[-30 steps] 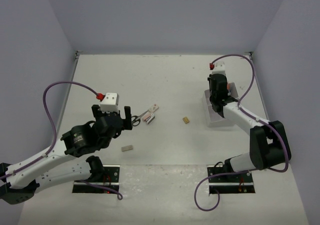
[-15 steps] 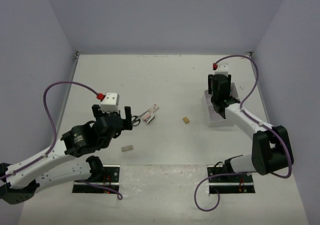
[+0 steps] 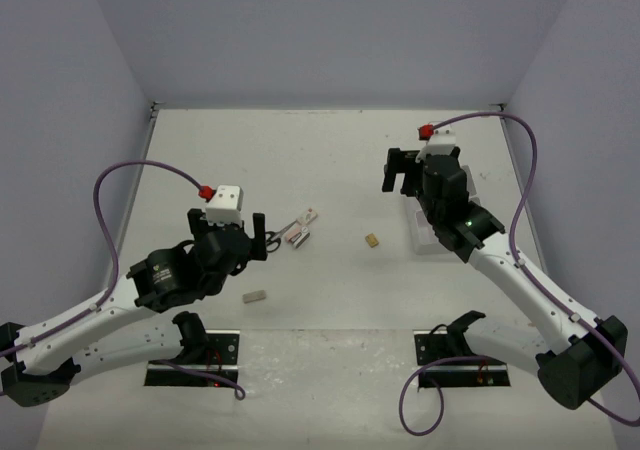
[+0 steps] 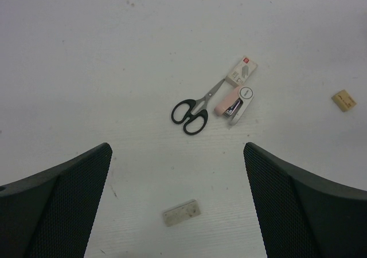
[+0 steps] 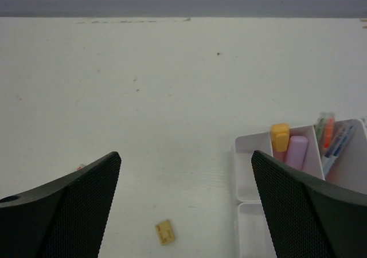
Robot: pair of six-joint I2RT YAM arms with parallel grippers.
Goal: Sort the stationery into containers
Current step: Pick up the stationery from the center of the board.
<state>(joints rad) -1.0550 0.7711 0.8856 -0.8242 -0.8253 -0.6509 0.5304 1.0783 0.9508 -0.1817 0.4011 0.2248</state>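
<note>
A tan eraser (image 3: 372,240) lies between scissors (image 3: 277,234) and white tray (image 3: 424,242).

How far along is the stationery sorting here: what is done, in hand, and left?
Done: markers and pens lie in the white tray's compartments. In hand: nothing; the left gripper and right gripper are both open and empty. Left: the scissors, pink stapler-like item, small packet, tan eraser and grey eraser lie loose on the table.

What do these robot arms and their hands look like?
The left arm and right arm are white tubes with black joints. A purple cable loops to a red plug on a white box at each wrist. The left hand and right hand each have two black fingers with a fine mesh texture.
</note>
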